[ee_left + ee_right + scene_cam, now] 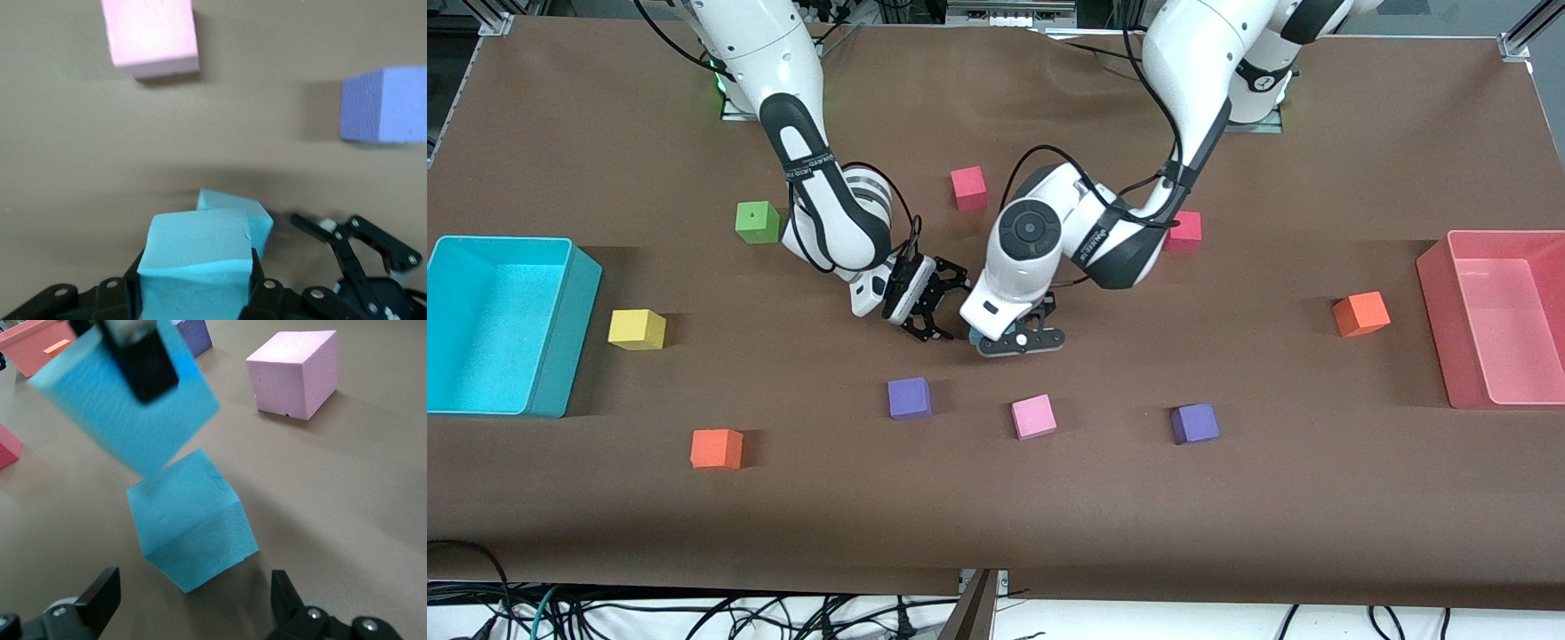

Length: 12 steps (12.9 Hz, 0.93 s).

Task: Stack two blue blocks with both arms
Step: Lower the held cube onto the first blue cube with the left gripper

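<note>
- Clamped on one blue block point(198, 263), our left gripper point(1021, 340) holds it tilted in the air just above the second blue block point(192, 522), which sits on the table point(1227, 498).
- Our right gripper point(930, 308) hangs just beside them, fingers apart and empty.
- Nearer the front camera we see a pink cube point(1033, 417) and a purple cube point(910, 397), both apart from the pair.

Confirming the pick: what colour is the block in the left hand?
Light sky blue block, shown best in the left wrist view.
</note>
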### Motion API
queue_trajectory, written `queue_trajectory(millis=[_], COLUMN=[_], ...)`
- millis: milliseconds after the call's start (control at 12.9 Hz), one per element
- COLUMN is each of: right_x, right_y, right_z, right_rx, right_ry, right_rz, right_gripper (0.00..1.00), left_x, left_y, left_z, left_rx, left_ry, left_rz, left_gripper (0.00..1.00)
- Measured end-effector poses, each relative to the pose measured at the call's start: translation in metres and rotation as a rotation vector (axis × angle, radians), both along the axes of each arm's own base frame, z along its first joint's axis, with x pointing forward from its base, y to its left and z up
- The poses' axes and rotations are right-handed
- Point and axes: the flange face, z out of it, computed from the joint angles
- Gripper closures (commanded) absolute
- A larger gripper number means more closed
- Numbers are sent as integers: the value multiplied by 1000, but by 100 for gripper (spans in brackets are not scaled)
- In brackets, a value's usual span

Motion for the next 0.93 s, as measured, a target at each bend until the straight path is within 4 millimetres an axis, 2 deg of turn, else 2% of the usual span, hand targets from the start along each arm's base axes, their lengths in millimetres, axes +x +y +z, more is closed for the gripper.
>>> queue_trajectory(millis=[156,467,778,856,933], right_x=[0,1,0,0,0], right_y=[1,2,2,2,2], right_z=[0,-1,-3,-3,-3], right_rx=[5,8,6,6,5], right_ry=[-1,-5,-3,-2,-2], right_rz=[6,9,10,10,10], right_gripper=[0,0,0,0,0], left_x=[-10,-9,-13,-13,-13], left_y=[-11,-9,-17,-17,-17], left_z=[-7,-18,-23,-23,-23], left_rx=[9,21,15,16,16], left_ry=[6,6,-8,-9,-10], left_rz=[-5,1,23,24,24], left_gripper=[100,100,100,94,50])
